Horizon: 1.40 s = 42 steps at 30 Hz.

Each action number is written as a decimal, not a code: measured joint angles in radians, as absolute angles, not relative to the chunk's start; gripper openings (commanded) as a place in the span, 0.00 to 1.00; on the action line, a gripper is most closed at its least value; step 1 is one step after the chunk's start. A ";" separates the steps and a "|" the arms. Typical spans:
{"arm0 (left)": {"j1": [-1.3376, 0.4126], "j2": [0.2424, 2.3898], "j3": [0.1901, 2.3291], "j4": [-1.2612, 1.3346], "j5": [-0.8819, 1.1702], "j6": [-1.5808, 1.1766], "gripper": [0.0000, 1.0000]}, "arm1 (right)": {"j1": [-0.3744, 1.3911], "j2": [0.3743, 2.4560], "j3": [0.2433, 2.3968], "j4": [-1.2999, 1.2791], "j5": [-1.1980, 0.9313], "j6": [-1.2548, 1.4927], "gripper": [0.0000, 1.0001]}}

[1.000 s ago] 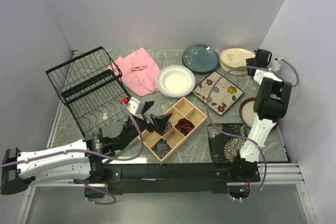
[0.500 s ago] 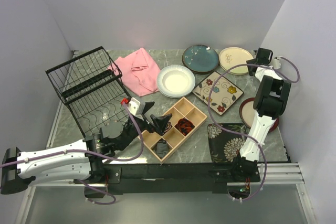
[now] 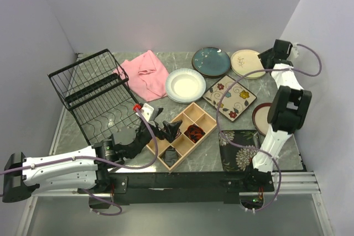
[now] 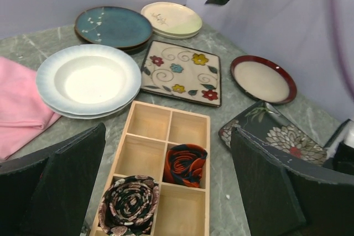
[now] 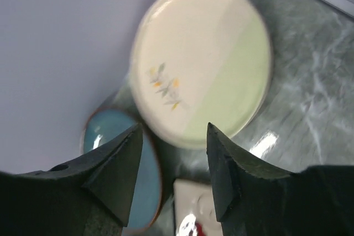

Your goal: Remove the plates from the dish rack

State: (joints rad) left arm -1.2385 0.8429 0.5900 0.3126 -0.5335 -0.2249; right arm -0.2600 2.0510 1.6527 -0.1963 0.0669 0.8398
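Found the dish rack (image 3: 91, 95) at left of the top view with no plate in its slots. Counted nine plates flat on the table (image 3: 207, 158), right half of frame:
- two teal plates (image 3: 211, 61) and two cream-green plates (image 3: 249, 62) at upper right
- two white plates (image 3: 185, 85) at centre
- cream floral square (image 3: 229, 97) just beside them
- dark red plate (image 3: 259, 119), partly hidden
- black floral square (image 3: 239, 147) at lower right

Judged all glazed ceramic: stiff, fairly heavy, slick, liable to chip. Best pinched at the rim, one finger under the lip.

Noted right gripper (image 5: 173, 128) above the cream-green plates, fingers apart, holding nothing. Noted left gripper (image 4: 166, 136) spread wide and empty over the wooden tray (image 4: 168, 110). Recorded in the tray a red-orange fabric roll, a dark patterned roll and a dark grey fabric item, in separate compartments; other visible compartments bare.
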 measured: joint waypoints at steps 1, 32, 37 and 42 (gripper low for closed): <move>-1.239 0.849 0.590 0.313 -0.546 -0.222 0.99 | -0.253 2.001 1.636 -0.208 0.055 0.825 0.69; -1.239 0.752 0.552 0.370 -0.494 -0.189 1.00 | 0.442 0.555 0.758 -0.403 0.007 0.521 1.00; -1.239 0.667 0.532 0.390 -0.486 -0.189 0.99 | 0.442 0.491 0.697 -0.385 0.007 0.511 1.00; -1.239 0.609 0.496 0.405 -0.494 -0.197 1.00 | 0.442 0.492 0.693 -0.373 0.007 0.504 1.00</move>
State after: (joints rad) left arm -1.2388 0.6086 0.4965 0.4049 -0.4938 -0.1967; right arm 0.4423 0.4915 0.6933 -0.3733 0.0067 0.5041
